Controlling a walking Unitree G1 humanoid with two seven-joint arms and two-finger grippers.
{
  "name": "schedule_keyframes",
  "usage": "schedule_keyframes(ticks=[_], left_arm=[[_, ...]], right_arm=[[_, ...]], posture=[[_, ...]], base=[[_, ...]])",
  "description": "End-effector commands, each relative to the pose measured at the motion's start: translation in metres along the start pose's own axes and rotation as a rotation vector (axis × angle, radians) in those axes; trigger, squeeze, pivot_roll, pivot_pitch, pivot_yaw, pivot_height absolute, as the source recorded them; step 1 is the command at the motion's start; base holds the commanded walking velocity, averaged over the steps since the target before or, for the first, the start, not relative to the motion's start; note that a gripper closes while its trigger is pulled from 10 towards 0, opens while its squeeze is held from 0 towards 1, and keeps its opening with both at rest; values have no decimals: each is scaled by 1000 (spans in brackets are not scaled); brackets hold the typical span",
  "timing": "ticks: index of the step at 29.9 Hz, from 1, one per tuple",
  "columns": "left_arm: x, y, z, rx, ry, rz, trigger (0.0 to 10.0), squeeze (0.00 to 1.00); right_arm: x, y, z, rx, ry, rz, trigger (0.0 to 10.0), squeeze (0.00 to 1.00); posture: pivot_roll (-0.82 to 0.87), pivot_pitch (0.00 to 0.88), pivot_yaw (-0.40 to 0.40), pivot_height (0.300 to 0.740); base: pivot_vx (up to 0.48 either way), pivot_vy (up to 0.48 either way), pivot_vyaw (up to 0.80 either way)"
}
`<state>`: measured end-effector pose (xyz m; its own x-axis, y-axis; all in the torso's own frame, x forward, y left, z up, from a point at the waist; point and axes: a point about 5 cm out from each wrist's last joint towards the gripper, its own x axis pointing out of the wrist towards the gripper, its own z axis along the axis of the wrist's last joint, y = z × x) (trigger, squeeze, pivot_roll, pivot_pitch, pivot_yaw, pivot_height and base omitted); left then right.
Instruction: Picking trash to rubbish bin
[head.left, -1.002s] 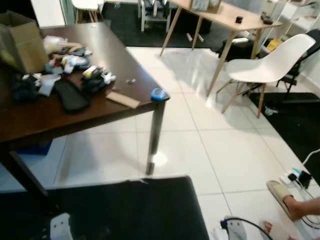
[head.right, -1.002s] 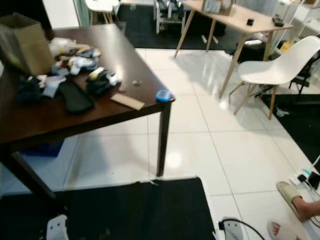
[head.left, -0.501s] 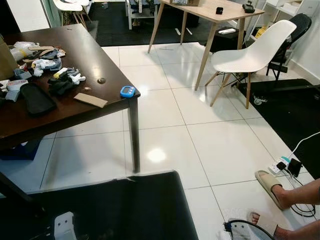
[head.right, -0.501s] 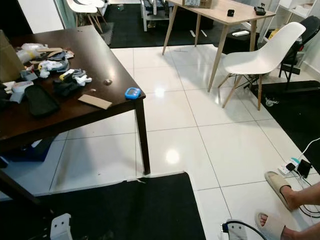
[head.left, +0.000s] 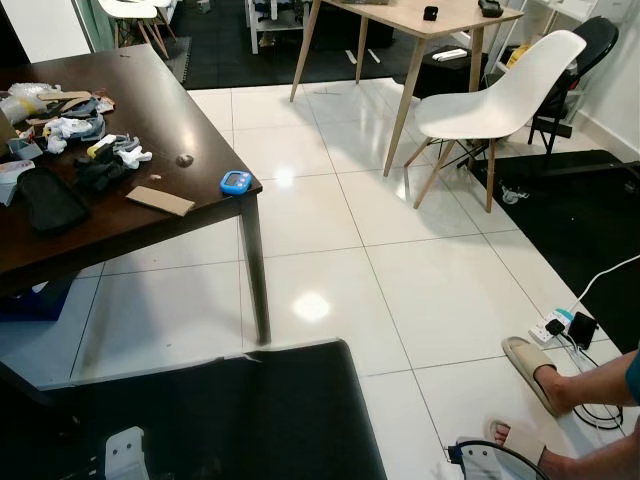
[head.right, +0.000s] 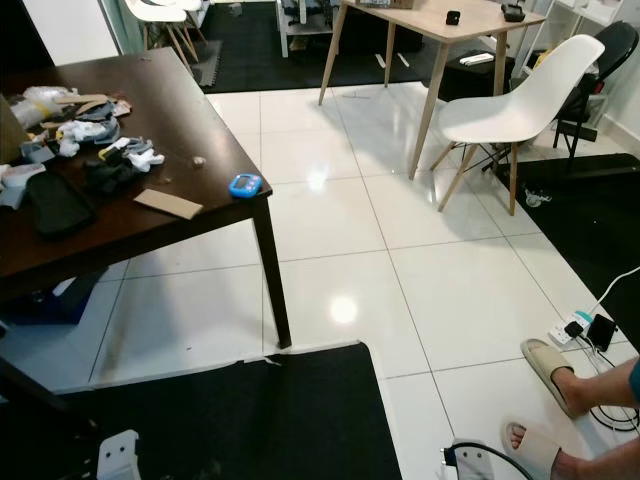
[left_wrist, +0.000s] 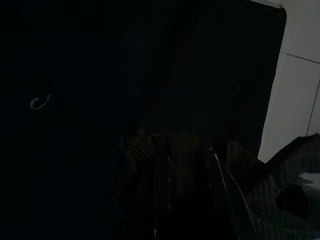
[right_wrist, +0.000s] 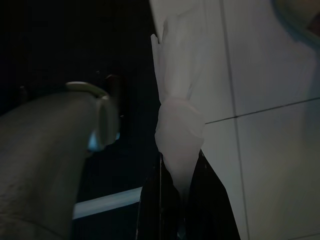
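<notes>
**A:** What is the robot carrying?

**B:** The right gripper (right_wrist: 177, 200) hangs low beside the body, its two black fingers clamped together on a twisted piece of white tissue (right_wrist: 176, 120), above white floor tiles (head.right: 440, 290) and the edge of a black mat (head.right: 250, 420). The left gripper's view is nearly black; I cannot tell how its fingers stand.

**A:** Where should it go?

**B:** No rubbish bin is visible yet. A dark wooden counter (head.left: 150, 225) on the robot's left holds clutter, a cardboard strip (head.left: 159, 200) and a small blue device (head.left: 236, 182). A white chair (head.left: 495, 100) stands ahead, and a person's sandalled feet (head.left: 535, 372) rest near a power strip (head.left: 560, 325).

**A:** How to do this well?

**B:** Probably keep the pinch firm, since tissue slips easily, scan for the bin, and steer clear of the feet and cables.

**A:** Any readable writing?

**B:** None; no labels are legible.
</notes>
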<state>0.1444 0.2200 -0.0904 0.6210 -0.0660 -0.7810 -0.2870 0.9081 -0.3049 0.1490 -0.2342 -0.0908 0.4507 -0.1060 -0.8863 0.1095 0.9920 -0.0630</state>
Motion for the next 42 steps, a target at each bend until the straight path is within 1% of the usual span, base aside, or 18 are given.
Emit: schedule_keyframes(ticks=[1, 12, 23, 24, 28, 42], left_arm=[[-8, -3, -42, -29, 151, -7, 10000, 0], [-8, -4, -44, -21, 162, -20, 10000, 0], [-7, -5, -41, -14, 160, -31, 10000, 0], [-6, -6, -40, -25, 156, -31, 10000, 0], [-4, -11, -38, -25, 145, -48, 10000, 0], [-2, -20, -41, -33, 136, -78, 10000, 0]], right_arm=[[0, 1, -6, 9, 20, 1, 10000, 0], [-1, 0, -10, 13, 29, -2, 10000, 0], [-2, -1, -14, 9, 41, -3, 10000, 0], [-2, -1, -14, 8, 41, -3, 10000, 0], [-2, -2, -14, 2, 42, -4, 10000, 0], [-2, -2, -15, -3, 46, -2, 10000, 0]], posture=[[55, 109, -40, 740], [49, 105, -34, 740], [48, 99, -36, 740], [48, 96, -39, 740], [49, 97, -43, 740], [54, 106, -44, 740]], base=[[0, -326, 0], [0, -480, 0], [0, -480, 0], [0, 0, 0], [0, 0, 0], [0, 0, 0]])
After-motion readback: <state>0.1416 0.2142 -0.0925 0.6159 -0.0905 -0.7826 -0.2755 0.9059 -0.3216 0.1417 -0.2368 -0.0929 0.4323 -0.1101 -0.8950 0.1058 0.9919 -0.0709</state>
